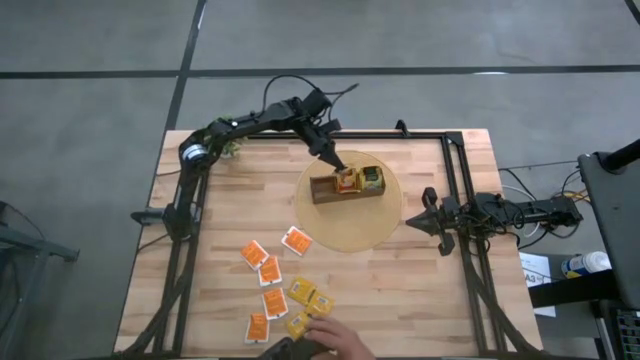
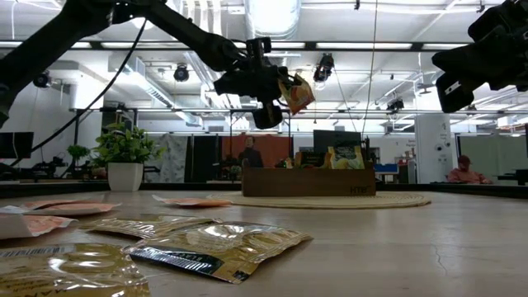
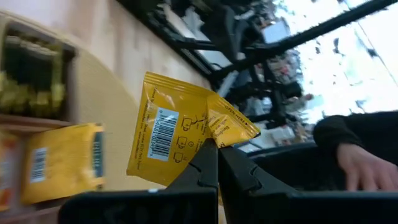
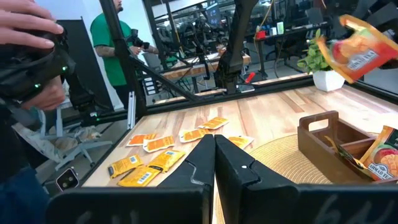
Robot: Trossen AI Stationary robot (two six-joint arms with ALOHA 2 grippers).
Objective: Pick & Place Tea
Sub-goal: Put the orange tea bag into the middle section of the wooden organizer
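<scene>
My left gripper [image 1: 338,163] is shut on a yellow tea sachet [image 3: 171,134], which hangs in the air above the brown wooden box [image 1: 345,188]. The low view shows the sachet [image 2: 299,92] well above the box [image 2: 309,181]. The box stands on a round woven mat [image 1: 350,225] and has sachets upright in its compartments [image 1: 372,179]. More orange [image 1: 262,262] and yellow sachets [image 1: 308,295] lie flat on the table's near left part. My right gripper [image 1: 425,213] waits shut at the mat's right edge, holding nothing. My left gripper pinches the yellow sachet between its two fingers at one edge [image 3: 210,135], beside a crease where a corner [image 3: 231,124] bends away. The sachet sticks out beyond the fingertips [image 3: 205,158], lifted clear of the box and the table.
A person's hand [image 1: 338,335] reaches over the table's near edge among the loose sachets. A potted plant [image 2: 125,157] stands at the far left corner. Black frame rails [image 1: 455,180] run along the table's far and side edges.
</scene>
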